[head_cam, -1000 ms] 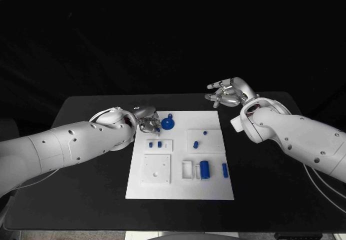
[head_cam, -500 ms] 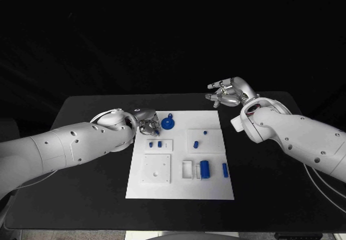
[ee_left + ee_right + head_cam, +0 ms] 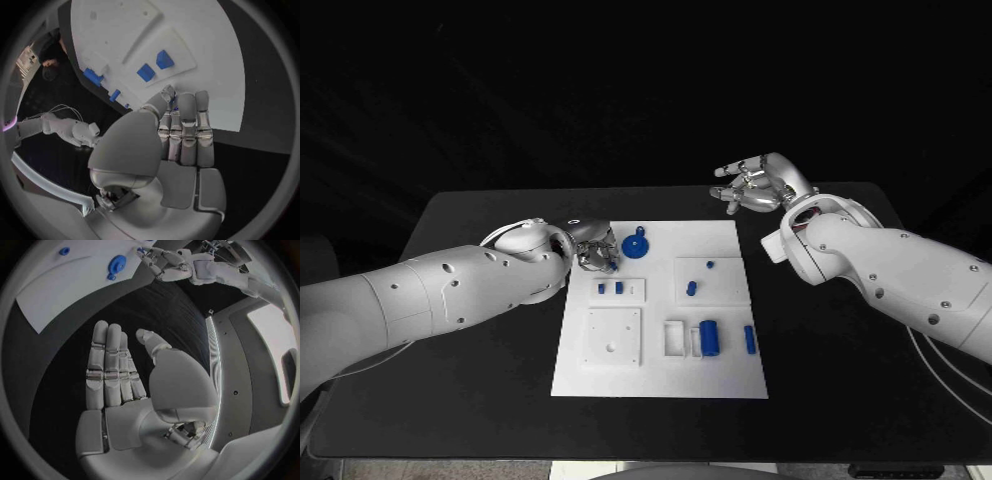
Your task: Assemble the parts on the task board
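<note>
Head view: left hand [image 3: 593,243] is hovering at the board's [image 3: 661,380] upper-left edge, fingers curled, holding a small blue piece; right hand [image 3: 759,185] upper right, fingers apart, empty.

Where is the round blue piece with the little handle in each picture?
Head view: round blue piece lies at the far end of the task board, beside the left hand.
Left wrist view: not in it.
Right wrist view: round blue piece on the board.
Shared landmark: the white task board.

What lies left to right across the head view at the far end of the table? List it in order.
Left robot hand → round blue part on the task board → right robot hand.
</note>
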Motion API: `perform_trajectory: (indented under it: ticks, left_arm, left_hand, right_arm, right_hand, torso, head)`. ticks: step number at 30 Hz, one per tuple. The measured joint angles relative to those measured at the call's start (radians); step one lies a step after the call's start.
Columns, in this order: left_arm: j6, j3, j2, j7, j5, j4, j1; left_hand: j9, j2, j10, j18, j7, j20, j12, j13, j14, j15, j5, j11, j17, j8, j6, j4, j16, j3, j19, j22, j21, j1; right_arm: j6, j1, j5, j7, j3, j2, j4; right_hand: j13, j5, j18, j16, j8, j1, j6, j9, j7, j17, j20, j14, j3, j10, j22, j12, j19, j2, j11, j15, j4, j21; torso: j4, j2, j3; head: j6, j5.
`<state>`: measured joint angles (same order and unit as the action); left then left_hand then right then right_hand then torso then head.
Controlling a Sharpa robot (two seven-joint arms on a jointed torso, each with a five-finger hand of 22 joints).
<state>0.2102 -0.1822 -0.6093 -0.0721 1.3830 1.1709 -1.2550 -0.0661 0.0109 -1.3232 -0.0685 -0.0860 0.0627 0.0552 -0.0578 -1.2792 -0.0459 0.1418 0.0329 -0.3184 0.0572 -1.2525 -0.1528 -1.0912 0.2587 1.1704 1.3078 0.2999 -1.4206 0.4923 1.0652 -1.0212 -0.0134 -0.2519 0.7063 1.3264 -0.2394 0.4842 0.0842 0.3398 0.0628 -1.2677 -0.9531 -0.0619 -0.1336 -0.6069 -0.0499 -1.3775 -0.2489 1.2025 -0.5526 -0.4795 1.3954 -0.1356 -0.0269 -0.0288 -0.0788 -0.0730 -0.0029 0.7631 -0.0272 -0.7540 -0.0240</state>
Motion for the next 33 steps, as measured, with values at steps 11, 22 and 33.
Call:
perform_trajectory:
  ticks: [11,22,33]
  left_arm:
    - [0.0,0.0,0.005,0.001,0.0,-0.007,0.001]
    - [0.006,-0.011,0.012,0.002,0.0,-0.01,-0.001]
    - [0.017,-0.032,0.012,0.003,0.005,-0.001,-0.002]
  left_hand:
    - [0.0,0.0,0.001,0.0,-0.001,0.0,0.001,0.0,0.0,0.0,0.0,0.001,0.0,0.004,-0.001,0.0,0.0,0.0,0.0,0.0,0.004,0.0]
    - [-0.001,-0.001,0.001,0.001,0.002,0.0,0.001,0.0,0.0,0.0,0.0,0.001,0.0,0.004,-0.002,0.003,0.0,0.003,0.0,0.0,0.004,0.0]
    - [-0.001,-0.003,-0.012,0.002,0.008,0.0,-0.002,0.001,0.0,0.0,0.002,-0.005,0.0,0.0,-0.01,0.003,0.004,0.003,0.0,0.0,0.008,0.0]
  right_arm:
    - [0.0,0.0,0.0,0.0,0.0,0.0,0.0]
    - [0.0,0.0,0.0,0.0,0.0,0.0,0.0]
    - [0.0,0.0,0.0,0.0,0.0,0.001,0.0]
  right_hand:
    - [0.0,0.0,0.0,0.0,0.0,0.0,0.0,0.0,0.0,0.0,0.0,0.0,0.0,0.0,0.0,0.0,0.0,0.0,0.0,0.0,0.0,0.0]
    - [0.0,0.0,0.0,0.0,0.0,0.0,0.0,0.0,0.0,0.0,0.0,0.0,0.0,0.0,0.0,0.0,0.0,0.0,0.0,0.0,0.0,0.0]
    - [0.0,0.0,0.0,0.0,0.0,0.0,0.0,0.0,0.0,0.0,0.0,0.0,0.0,0.0,0.0,0.0,0.0,0.0,0.0,0.0,0.0,0.0]
  torso:
    - [-0.0006,0.0,-0.0002]
    - [-0.0008,0.0,-0.0006]
    - [-0.0003,0.0,-0.0007]
  head:
    - [-0.001,-0.001]
    - [-0.002,0.001]
    - [-0.005,0.003]
